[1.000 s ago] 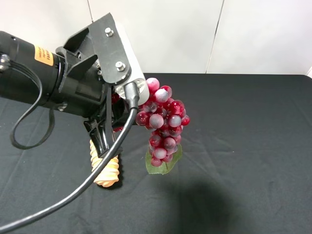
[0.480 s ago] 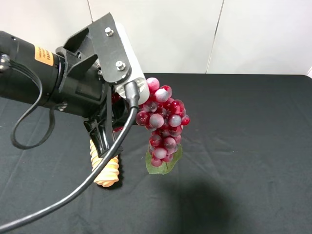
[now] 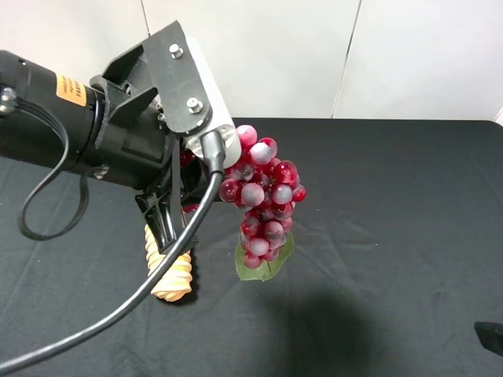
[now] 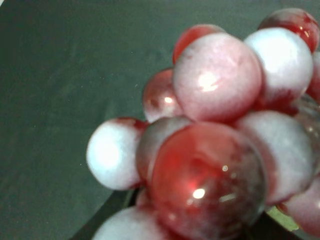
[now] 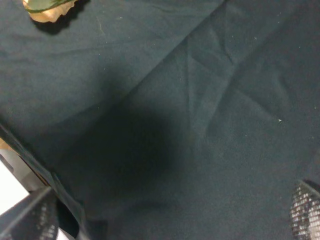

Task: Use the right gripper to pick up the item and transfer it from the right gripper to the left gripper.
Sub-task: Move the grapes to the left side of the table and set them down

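The left gripper (image 3: 192, 181) is clamped on the grapes (image 3: 263, 206), which hang above the black cloth (image 3: 393, 236). The right gripper (image 5: 167, 212) has its fingers apart over it.

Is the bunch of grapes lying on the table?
No, the grapes hang in the air from the left gripper, above the table.

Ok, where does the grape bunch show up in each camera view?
Exterior high: the grape bunch hangs at mid-frame, over the black cloth.
Left wrist: the bunch fills most of the picture, close up.
Right wrist: no grapes in it.
Shared landmark: the black cloth, in all three views.
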Controlling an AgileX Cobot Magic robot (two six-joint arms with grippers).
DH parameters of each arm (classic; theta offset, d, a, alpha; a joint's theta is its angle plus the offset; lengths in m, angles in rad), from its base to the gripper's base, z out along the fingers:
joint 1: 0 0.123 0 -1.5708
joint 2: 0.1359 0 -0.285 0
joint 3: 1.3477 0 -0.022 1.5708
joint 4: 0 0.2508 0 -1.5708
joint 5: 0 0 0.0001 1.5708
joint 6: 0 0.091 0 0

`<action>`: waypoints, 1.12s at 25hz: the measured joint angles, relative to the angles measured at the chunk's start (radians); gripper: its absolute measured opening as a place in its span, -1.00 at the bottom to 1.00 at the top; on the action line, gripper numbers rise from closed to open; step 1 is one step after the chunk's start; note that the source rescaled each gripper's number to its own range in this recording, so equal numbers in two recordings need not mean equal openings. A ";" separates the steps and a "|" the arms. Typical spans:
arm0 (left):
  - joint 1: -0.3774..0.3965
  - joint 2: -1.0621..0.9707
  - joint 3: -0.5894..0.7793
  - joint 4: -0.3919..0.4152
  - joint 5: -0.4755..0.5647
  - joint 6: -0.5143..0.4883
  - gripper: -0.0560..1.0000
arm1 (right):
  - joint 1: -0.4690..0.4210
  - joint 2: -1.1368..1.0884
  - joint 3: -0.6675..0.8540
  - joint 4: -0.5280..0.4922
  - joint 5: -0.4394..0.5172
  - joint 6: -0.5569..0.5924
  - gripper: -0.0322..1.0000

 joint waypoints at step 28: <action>0.000 0.001 -0.006 0.000 -0.015 0.000 -0.88 | -0.573 -0.317 0.000 0.003 -0.014 0.000 1.00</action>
